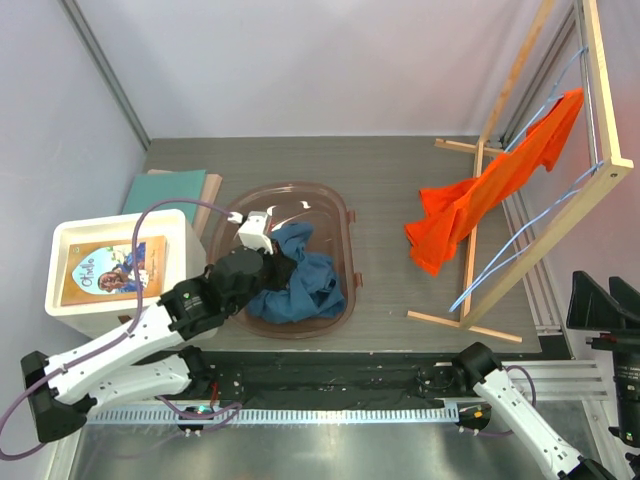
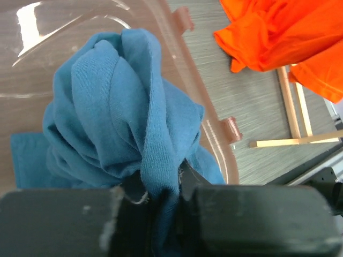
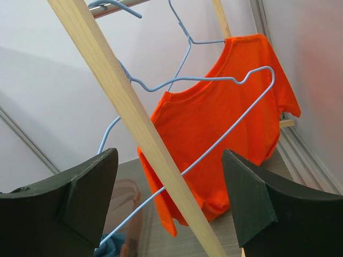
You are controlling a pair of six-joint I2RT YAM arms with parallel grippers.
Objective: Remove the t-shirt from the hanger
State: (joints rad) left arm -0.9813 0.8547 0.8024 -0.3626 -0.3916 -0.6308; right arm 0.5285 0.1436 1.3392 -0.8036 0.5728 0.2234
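Showing the left pincer clamped shut on a fold of the blue t-shirt, bunched inside the brown tub — the right pincer gapes wide, empty, facing the orange t-shirt hung on the wooden rack.

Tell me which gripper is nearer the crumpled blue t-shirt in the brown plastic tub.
Left. The left gripper is clamped on the blue t-shirt; the right gripper is open, away by the wooden rack.

Glossy plastic forms the tub, matt cloth (soft-looking) the orange t-shirt.
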